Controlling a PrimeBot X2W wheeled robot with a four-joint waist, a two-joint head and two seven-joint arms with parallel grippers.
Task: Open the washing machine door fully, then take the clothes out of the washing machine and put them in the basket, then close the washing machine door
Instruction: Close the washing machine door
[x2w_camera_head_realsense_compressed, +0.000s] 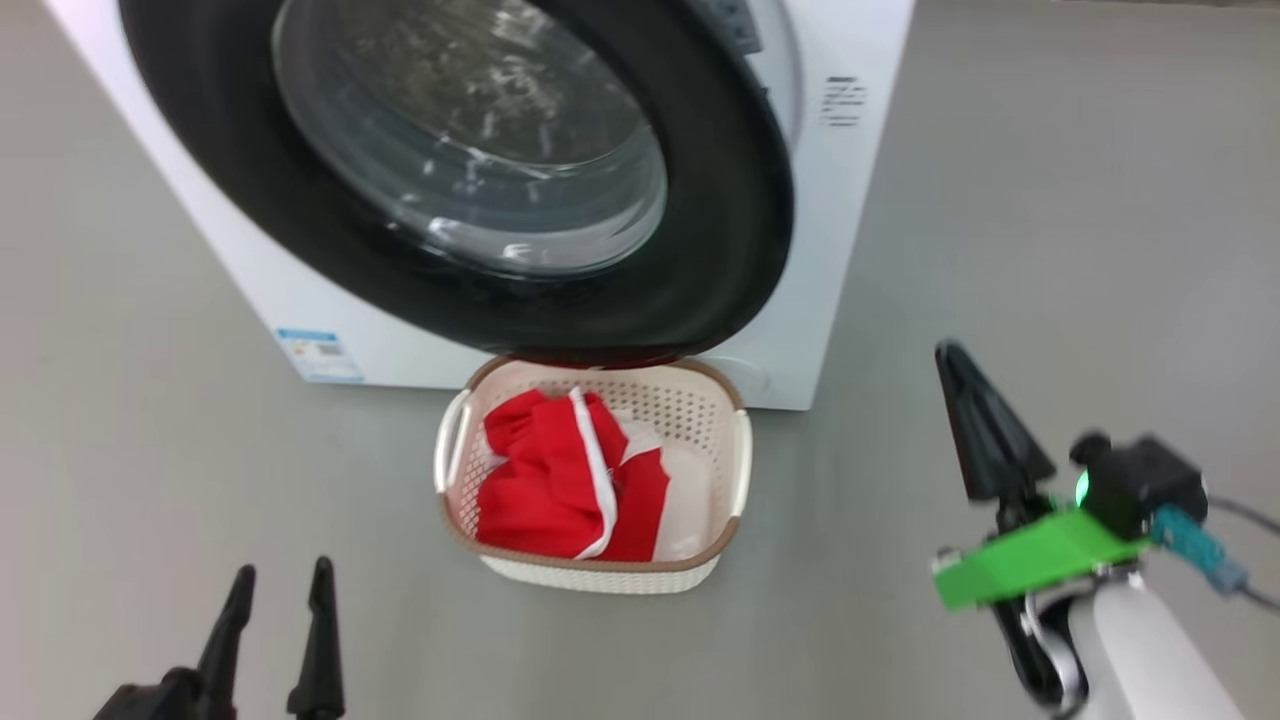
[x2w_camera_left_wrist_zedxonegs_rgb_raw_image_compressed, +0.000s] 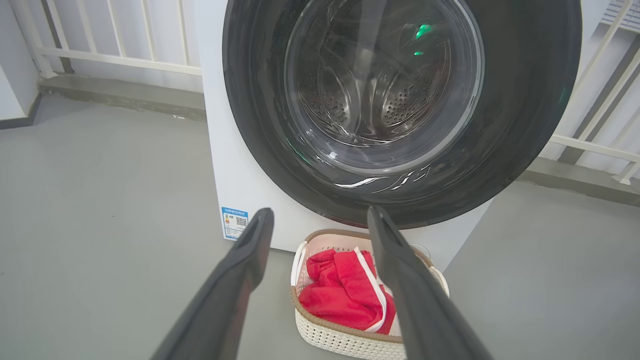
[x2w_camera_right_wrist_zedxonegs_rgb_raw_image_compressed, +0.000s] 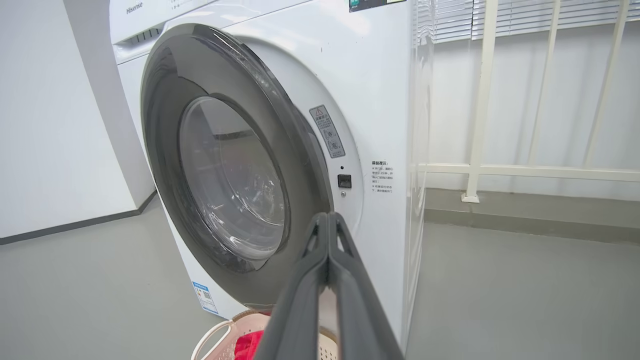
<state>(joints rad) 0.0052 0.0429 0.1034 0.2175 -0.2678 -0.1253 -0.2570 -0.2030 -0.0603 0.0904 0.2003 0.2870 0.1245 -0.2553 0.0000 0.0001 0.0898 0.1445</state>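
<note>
- Looking at the washing machine door: showing a wide glossy black rim and a bulging clear glass bowl streaked with reflections.
- Catching it in the right wrist view hanging partly open, swung out from the front of the white washing machine.
- Spotting the basket sitting on the grey floor right at the machine's base, just under the door's lower edge, cream with perforated walls and a brown rim.
- Seeing the clothes lying inside it, bright red with a white stripe, bunched toward the left.
- Finding the left hand hovering low, fingers spread wide, holding nothing.
- Finding the right hand off to the basket's right, fingers pressed tight together, gripping nothing.
- Losing the door's top past the head view's upper edge, and the basket's far rim beneath the black rim.
- Making out the perforated steel drum through the glass in the left wrist view; not managing to judge its contents through the glare.
- Getting the basket in the right wrist view cut by the bottom edge and partly blocked by that hand's own fingers.
</note>
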